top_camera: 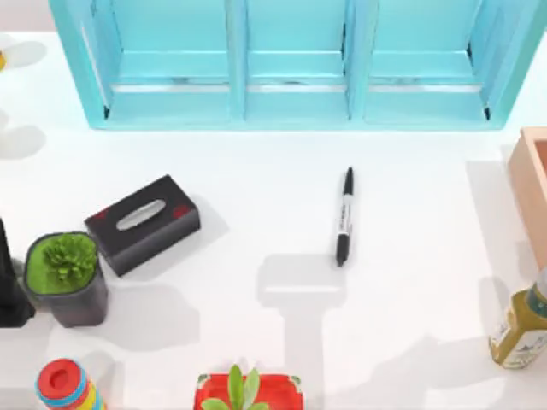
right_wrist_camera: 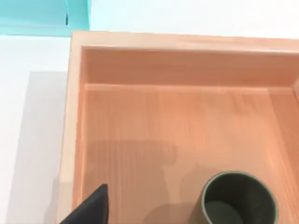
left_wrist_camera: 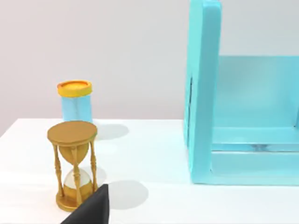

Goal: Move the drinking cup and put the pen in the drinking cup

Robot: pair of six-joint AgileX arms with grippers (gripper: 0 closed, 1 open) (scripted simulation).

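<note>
Olive-grey and dark inside, the drinking cup (right_wrist_camera: 239, 198) stands upright on the floor of a wooden tray (right_wrist_camera: 74, 116) in the right wrist view, closest to that camera. One dark fingertip of the right gripper (right_wrist_camera: 88, 210) shows at the tray's left wall, well to the side of the cup and not touching it; whether its fingers are apart or together I cannot tell. A corner of the turquoise shelf (right_wrist_camera: 44, 16) shows beyond the tray.

From above, the pen (top_camera: 344, 217) lies flat on the white table (top_camera: 256, 188) just right of centre, running roughly 12 to 6 o'clock with its cap toward 6. Nothing touches it. The tray's edge (top_camera: 532, 184) sits at about 3 o'clock from the pen, at the table's right side, and the shelf (top_camera: 295, 64) spans the 12 o'clock side. At 9 o'clock from the pen lies a black tissue box (top_camera: 143, 224), with a dark square pot (top_camera: 67, 280) holding a green plant beside it. A bottle (top_camera: 520, 329) stands toward 4 o'clock (partly cut off by the frame).

The left wrist view shows one dark fingertip of the left gripper (left_wrist_camera: 91, 212) near a golden hourglass (left_wrist_camera: 72, 163), with a yellow-lidded jar (left_wrist_camera: 74, 100) behind; here too, I cannot tell how the fingers stand.
</note>
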